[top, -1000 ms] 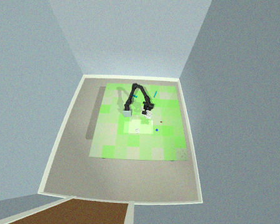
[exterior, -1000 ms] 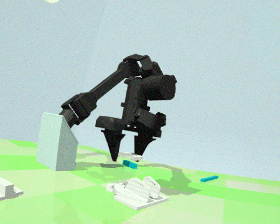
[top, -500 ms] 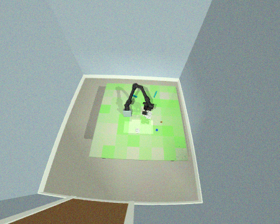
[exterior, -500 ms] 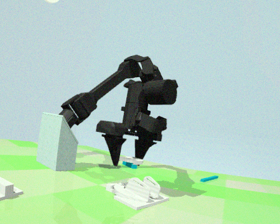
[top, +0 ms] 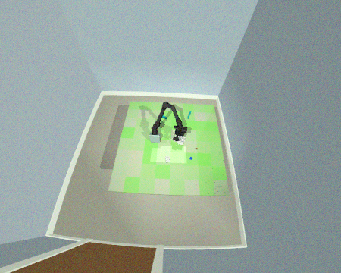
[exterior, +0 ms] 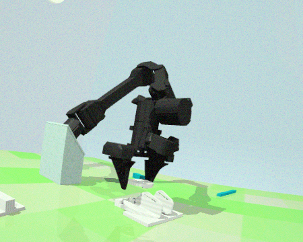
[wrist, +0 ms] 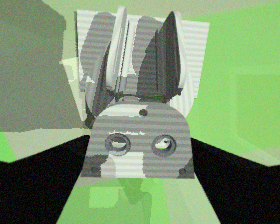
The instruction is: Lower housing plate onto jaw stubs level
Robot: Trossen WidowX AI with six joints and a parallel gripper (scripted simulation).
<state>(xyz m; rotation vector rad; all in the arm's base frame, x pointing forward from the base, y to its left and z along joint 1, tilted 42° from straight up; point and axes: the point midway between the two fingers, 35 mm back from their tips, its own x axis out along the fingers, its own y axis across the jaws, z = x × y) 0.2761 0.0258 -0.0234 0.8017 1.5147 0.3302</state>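
- Two jaws (wrist: pixel 166 55) stand side by side on the base plate (exterior: pixel 149 220) (wrist: pixel 198 55).
- Housing plate (exterior: pixel 142 183) (wrist: pixel 141 122) is between the gripper's fingers (exterior: pixel 124 173), above the mat (top: pixel 163 171) (exterior: pixel 74 215).
- Arm pedestal (top: pixel 154 138) (exterior: pixel 52 152) stands on the mat (well apart from the base plate).
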